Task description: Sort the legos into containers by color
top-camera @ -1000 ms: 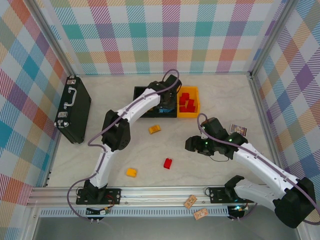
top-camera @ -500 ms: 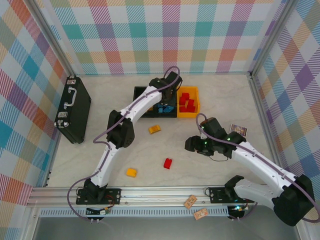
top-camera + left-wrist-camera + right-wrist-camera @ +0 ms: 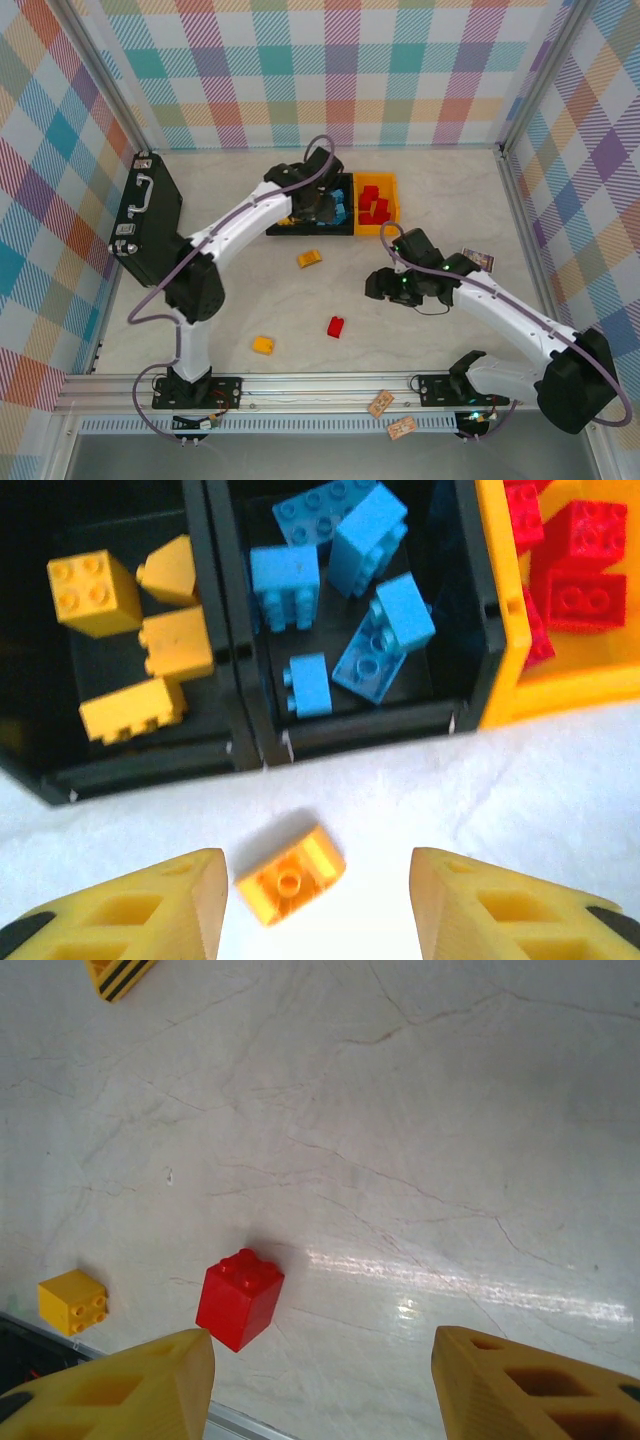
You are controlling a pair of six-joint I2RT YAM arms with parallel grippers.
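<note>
Containers [image 3: 225, 630] toward far edge of table [image 3: 400, 1110], holding yellow, blue, red legos [image 3: 370, 540]. Left gripper [image 3: 318, 865]: fingers released, empty. Right gripper [image 3: 322, 1345]: fingers released, empty; red brick [image 3: 240, 1298] loose on table.

- No text, brand or number is legible in any view.
- Two tan printed cards [image 3: 390, 415] on the front rail [image 3: 300, 385]: markings too small to read.
- Another card [image 3: 477, 259], further back on the right: print not resolvable.
- Blue legos [image 3: 370, 540]: studs blurred, no lettering readable.
- Black-and-yellow striped piece [image 3: 118, 975]: stripes only.
</note>
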